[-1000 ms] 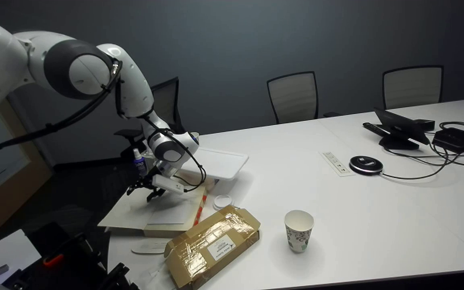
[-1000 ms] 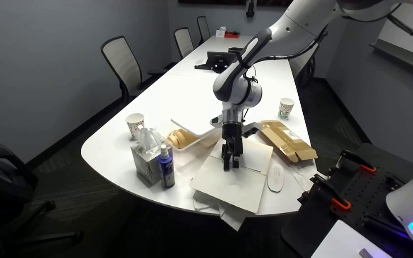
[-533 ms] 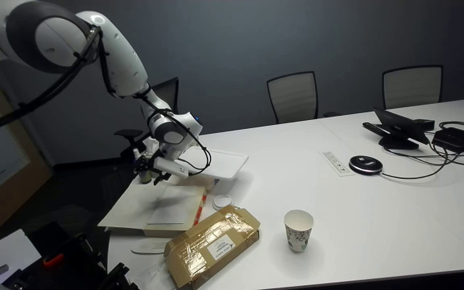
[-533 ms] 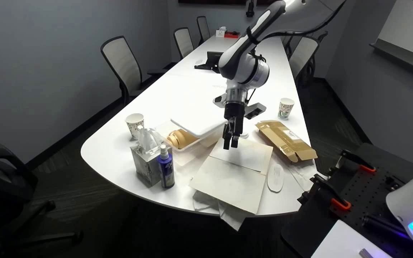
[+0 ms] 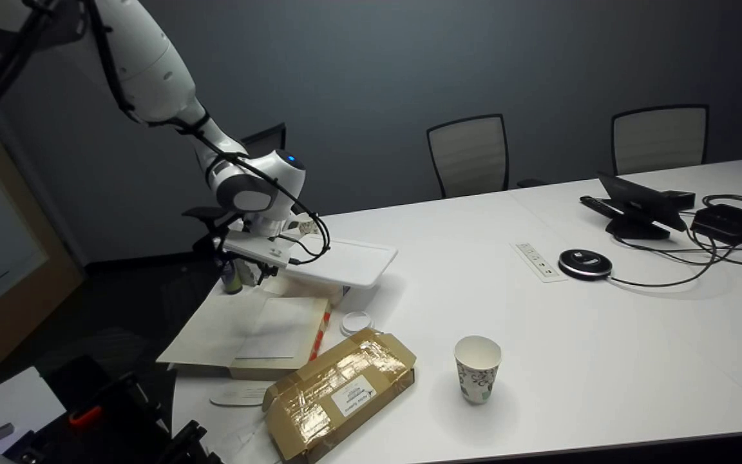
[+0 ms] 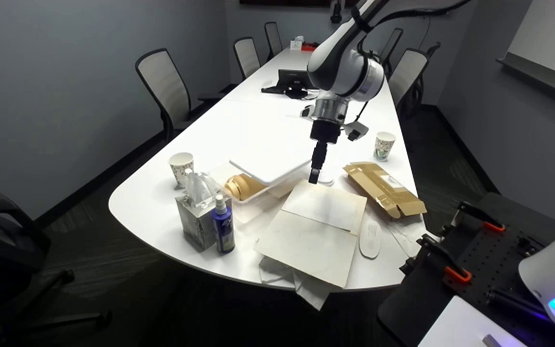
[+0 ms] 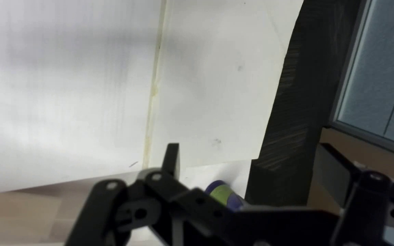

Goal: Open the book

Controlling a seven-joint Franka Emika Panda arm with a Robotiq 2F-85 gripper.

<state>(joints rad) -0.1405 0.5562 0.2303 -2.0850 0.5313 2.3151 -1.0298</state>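
Observation:
The book lies open on the table in both exterior views. Its pale inner cover (image 5: 216, 328) (image 6: 311, 248) is folded flat and reaches past the table edge, and its white page side (image 5: 277, 328) (image 6: 325, 205) faces up. A red strip shows along the book's side; the outer cover faces down and is hidden. In the wrist view the pages (image 7: 63, 85) and the cover (image 7: 217, 89) meet at a yellowed seam. My gripper (image 6: 314, 176) (image 7: 253, 162) is open and empty, above and apart from the book, near its far end in an exterior view.
A tan taped packet (image 5: 339, 393) (image 6: 386, 188) lies beside the book. A purple spray bottle (image 6: 223, 226), a tissue box (image 6: 198, 224) and a clear bin with a white lid (image 6: 268, 166) stand on its other side. A paper cup (image 5: 477, 370) stands farther off.
My gripper has risen from over the inner cover and moved back across the pages to the book's far end. It has also turned. The book has stayed open and still.

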